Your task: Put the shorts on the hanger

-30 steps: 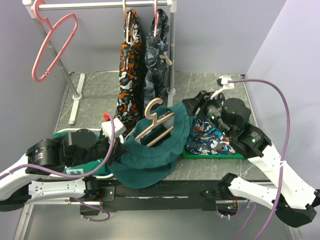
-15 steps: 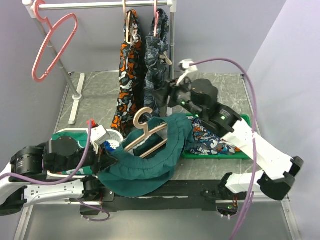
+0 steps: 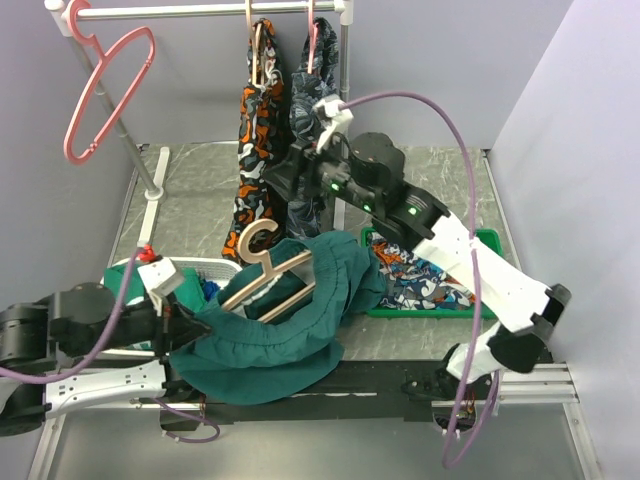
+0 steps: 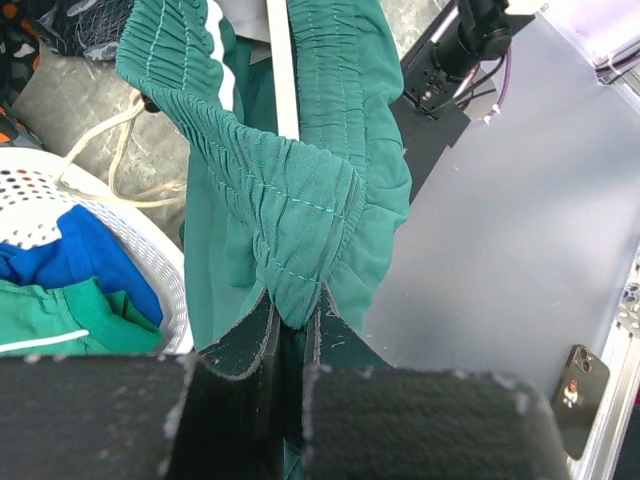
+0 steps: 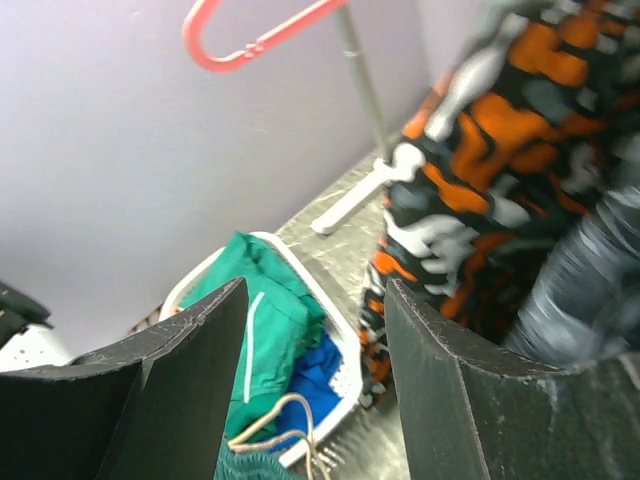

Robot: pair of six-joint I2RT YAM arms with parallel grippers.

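Note:
The dark teal shorts (image 3: 290, 325) hang bunched above the table's near edge, draped over the tan hanger (image 3: 268, 275), whose hook sticks up. My left gripper (image 3: 192, 322) is shut on the gathered waistband of the shorts (image 4: 300, 225); its jaws (image 4: 292, 315) pinch a fold. The hanger's pale bar (image 4: 283, 80) runs through the waistband. My right gripper (image 3: 280, 183) is open and empty, raised above the table beside the hanging camouflage shorts. In the right wrist view its jaws (image 5: 315, 300) stand wide apart, with the hanger's hook (image 5: 285, 415) and the shorts' edge (image 5: 250, 468) far below.
A white basket (image 3: 225, 268) with green and blue garments stands at the left. Orange (image 3: 258, 150) and grey (image 3: 310, 130) camouflage shorts hang from the rail, a pink hanger (image 3: 105, 90) at its left. A green tray (image 3: 470, 310) holds patterned cloth.
My right arm rose from beside the teal shorts and swung left toward the hanging shorts, open. My left gripper drew the shorts and hanger leftward and nearer.

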